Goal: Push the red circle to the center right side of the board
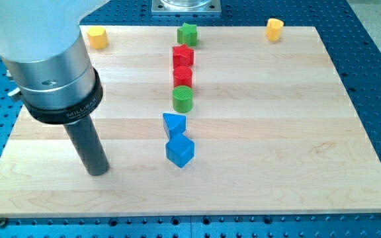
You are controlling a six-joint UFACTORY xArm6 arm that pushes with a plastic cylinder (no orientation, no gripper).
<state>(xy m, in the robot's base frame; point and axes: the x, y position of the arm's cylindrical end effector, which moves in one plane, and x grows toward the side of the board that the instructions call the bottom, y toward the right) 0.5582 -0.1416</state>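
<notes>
The red circle sits near the board's upper middle, between a red star above it and a green circle below it, all close together in a column. My tip rests on the board at the view's lower left, well to the left of and below the red circle, touching no block.
A green star tops the column. A blue triangle and a blue cube lie below the green circle. A yellow block is at the top left, another yellow block at the top right. The wooden board lies on a blue perforated table.
</notes>
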